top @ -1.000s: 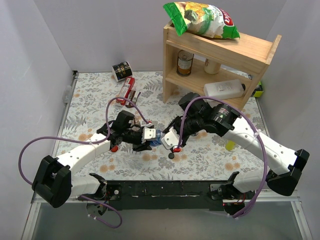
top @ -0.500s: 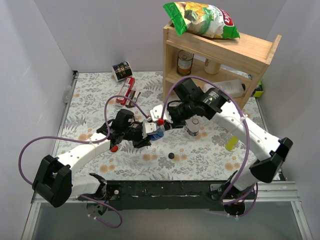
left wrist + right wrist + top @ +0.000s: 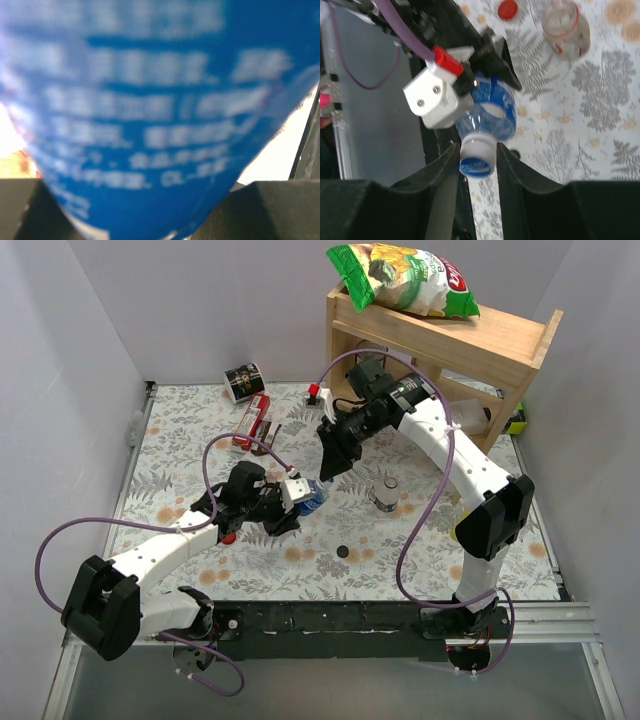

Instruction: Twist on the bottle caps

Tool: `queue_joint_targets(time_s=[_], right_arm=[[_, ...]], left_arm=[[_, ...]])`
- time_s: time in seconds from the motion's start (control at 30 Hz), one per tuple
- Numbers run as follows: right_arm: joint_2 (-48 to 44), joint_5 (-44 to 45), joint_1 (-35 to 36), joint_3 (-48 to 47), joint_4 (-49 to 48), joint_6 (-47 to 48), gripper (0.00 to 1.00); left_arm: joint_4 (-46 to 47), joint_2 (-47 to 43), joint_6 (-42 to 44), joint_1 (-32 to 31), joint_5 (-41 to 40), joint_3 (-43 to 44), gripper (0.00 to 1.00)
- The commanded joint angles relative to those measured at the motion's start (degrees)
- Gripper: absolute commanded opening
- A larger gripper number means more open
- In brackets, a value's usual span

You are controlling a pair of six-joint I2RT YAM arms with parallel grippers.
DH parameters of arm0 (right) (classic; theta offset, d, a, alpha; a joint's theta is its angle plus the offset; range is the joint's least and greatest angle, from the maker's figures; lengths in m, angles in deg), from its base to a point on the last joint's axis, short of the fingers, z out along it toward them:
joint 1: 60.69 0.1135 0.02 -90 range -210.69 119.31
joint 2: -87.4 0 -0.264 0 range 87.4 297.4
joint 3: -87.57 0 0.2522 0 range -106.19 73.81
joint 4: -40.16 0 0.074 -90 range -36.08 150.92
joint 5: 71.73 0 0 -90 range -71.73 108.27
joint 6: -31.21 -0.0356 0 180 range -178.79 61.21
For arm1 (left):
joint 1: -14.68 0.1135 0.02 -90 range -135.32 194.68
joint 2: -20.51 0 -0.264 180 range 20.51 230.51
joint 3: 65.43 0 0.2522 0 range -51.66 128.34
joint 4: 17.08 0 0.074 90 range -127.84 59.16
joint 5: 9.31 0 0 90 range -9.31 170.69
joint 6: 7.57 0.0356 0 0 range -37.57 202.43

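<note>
Left fingers (image 3: 285, 212) partly apart, clamped on the blue-label bottle (image 3: 311, 496), which is held tilted above the surface (image 3: 180, 440) near its middle; the label fills the left wrist view, blurred. Right fingers (image 3: 440, 190) partly apart, one on either side of the blue cap (image 3: 476, 160) sitting on that bottle's neck; they are opening, though contact is not clear from this angle. Black cap (image 3: 343, 552) and red cap (image 3: 508, 8) lie loose on the surface; second bottle (image 3: 385, 493) stands upright to the right.
</note>
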Motion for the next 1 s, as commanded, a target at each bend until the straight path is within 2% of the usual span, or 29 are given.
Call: queue_joint_targets(time_s=[0.0, 0.03, 0.1, 0.13, 0.2, 0.27, 0.37, 0.5, 0.8, 0.97], right_arm=[[-1.6, -7.83, -1.21, -12.12, 0.67, -0.98, 0.48], [-2.57, -8.0, -1.57, -12.31, 0.14, 0.95, 0.53], [-7.04, -8.71, -1.92, -9.43, 0.4, 7.44, 0.54], [-9.15, -8.36, -1.75, -3.5, 0.66, 16.35, 0.54], [-15.74, -4.42, -0.79, 3.3, -1.7, 22.47, 0.55], [-20.65, -1.17, -0.08, 11.63, -1.45, 33.54, 0.55], [-25.32, 3.48, 2.38, 18.94, -1.96, 43.82, 0.55], [-27.63, 6.67, 5.28, 21.87, -7.76, 46.49, 0.59], [-26.4, 8.43, 8.45, 22.31, -7.68, 54.49, 0.6], [-27.36, 9.04, 10.9, 23.63, -4.18, 62.22, 0.59]], left_arm=[[4.86, -4.15, 1.79, -0.76, 6.38, 0.13, 0.0], [3.97, -3.98, 2.41, -0.76, 7.34, 0.13, 0.0], [1.0, -3.28, 4.34, -0.76, 9.8, 0.48, 0.0], [0.19, -2.93, 4.7, -0.76, 10.25, 0.92, 0.0], [-3.66, -1.79, 8.03, -0.76, 12.87, 1.62, 0.0], [-5.35, -0.73, 9.97, -0.76, 14.03, 2.59, 0.0], [-6.76, -0.11, 12.78, -0.76, 14.56, 3.99, 0.0], [-9.65, 0.94, 16.21, -0.76, 14.12, 5.58, 0.0], [-11.51, 2.17, 18.15, -0.76, 14.65, 6.72, 0.0], [-11.42, 2.79, 17.89, -0.76, 14.47, 7.51, 0.0]])
